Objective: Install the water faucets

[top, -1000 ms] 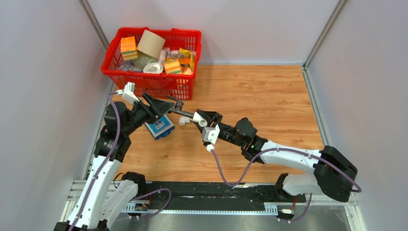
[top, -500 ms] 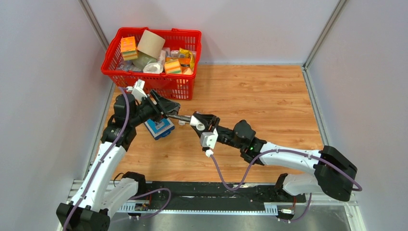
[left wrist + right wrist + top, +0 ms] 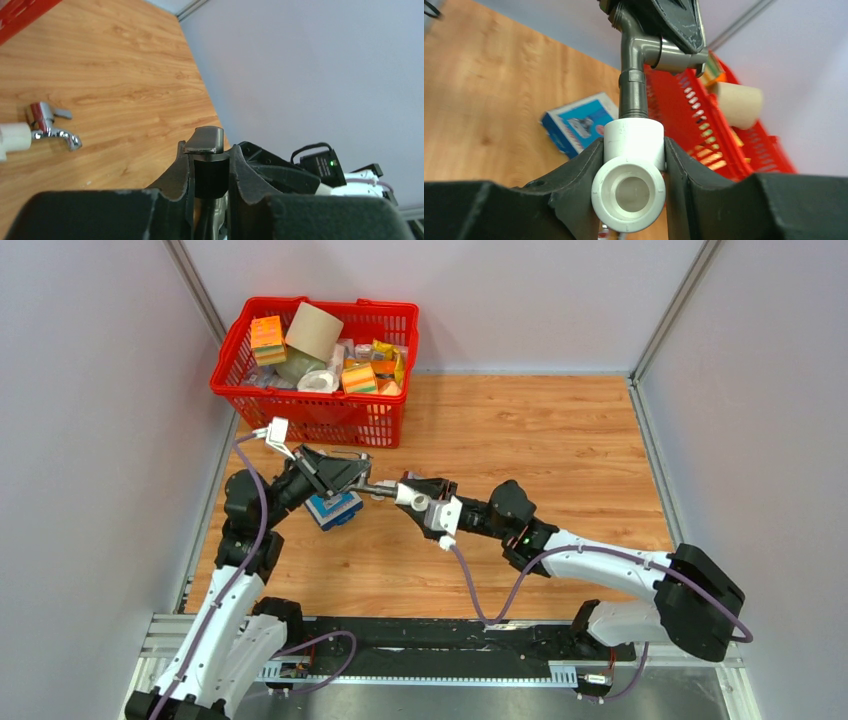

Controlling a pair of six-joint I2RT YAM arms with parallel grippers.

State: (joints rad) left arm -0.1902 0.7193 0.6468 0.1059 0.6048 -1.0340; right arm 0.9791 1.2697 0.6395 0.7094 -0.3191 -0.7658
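Left gripper (image 3: pixel 358 478) closed onto dark faucet (image 3: pixel 633 75) handle, arm bent inward; right gripper (image 3: pixel 408 491), arm outstretched, pinches white elbow (image 3: pixel 629 192).

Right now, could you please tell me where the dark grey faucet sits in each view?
Top external: dark grey faucet centre-left.
Left wrist: faucet bottom centre, between the fingers.
Right wrist: faucet top centre, above the white elbow.
Shared landmark: red basket.

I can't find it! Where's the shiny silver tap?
Left wrist view, far left: the shiny tap lies on the wooden table, a white fitting on its end.
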